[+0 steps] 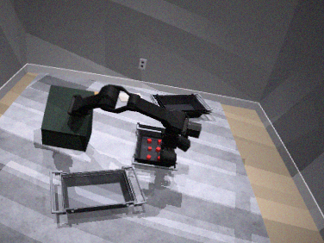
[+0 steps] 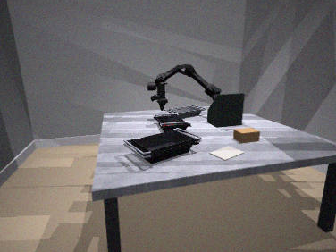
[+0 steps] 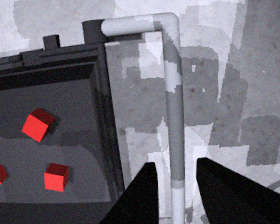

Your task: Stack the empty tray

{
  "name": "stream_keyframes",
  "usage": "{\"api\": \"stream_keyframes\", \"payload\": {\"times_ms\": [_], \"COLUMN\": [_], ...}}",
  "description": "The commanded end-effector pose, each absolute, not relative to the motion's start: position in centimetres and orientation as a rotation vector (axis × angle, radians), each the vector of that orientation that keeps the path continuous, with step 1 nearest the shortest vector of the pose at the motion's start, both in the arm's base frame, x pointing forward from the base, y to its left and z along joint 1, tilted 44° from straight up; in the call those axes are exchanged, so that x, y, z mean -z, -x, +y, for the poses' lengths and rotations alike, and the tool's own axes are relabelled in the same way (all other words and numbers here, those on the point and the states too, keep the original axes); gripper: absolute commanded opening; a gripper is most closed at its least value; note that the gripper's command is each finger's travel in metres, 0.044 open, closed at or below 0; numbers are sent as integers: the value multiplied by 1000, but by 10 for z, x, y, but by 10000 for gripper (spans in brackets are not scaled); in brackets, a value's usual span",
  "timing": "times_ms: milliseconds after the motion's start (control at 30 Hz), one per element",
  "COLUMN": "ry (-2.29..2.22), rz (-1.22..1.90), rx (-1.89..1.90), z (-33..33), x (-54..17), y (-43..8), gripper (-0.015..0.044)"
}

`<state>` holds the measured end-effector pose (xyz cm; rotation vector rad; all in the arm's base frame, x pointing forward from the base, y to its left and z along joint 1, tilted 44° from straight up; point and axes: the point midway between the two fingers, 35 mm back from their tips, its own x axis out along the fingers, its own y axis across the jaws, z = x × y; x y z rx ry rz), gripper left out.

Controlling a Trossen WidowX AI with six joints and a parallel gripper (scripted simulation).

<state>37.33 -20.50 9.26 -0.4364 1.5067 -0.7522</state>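
Note:
The loaded tray [image 1: 136, 150] [image 3: 109, 115] holds several red blocks [image 1: 149, 148] [image 3: 39, 125]. Its far wire bar [image 1: 149, 127] appears to lie over the far part of the tray in the top view. Its near wire bar [image 1: 151, 166] [image 3: 173, 110] stands outside the tray's end wall, swung out. My gripper [image 2: 162, 108] [image 3: 175, 169] is partly open, pointing down. The near bar runs between its fingers in the wrist view, with a gap on each side; the fingers do not grip it. The arm hides the loaded tray's right part in the top view. An empty tray [image 1: 100, 208] lies at the front left.
Another empty-looking dark tray [image 1: 196, 114] [image 2: 172, 153] with wire bars stands at the back in the top view. A dark green box [image 1: 69, 105] [image 2: 227, 111] stands by the arm's base. An orange block [image 2: 247, 135] and a pale flat card [image 2: 227, 153] lie on the table.

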Motion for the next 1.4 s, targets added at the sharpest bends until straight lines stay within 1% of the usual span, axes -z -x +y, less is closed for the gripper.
{"api": "stream_keyframes", "payload": {"times_ms": [0,400,600,1000,1367], "ry": [464,465,466,464,463], "rz": [1510,1510,1510,1510,1510], "rx": [742,743,744,742,741], "z": [-211,-249,-252,-216,-201], "x": [-95,-56,-53,-60,-51], "y": [-370,-365,-364,-370,-373], "gripper": [87,87,87,87,87]}}
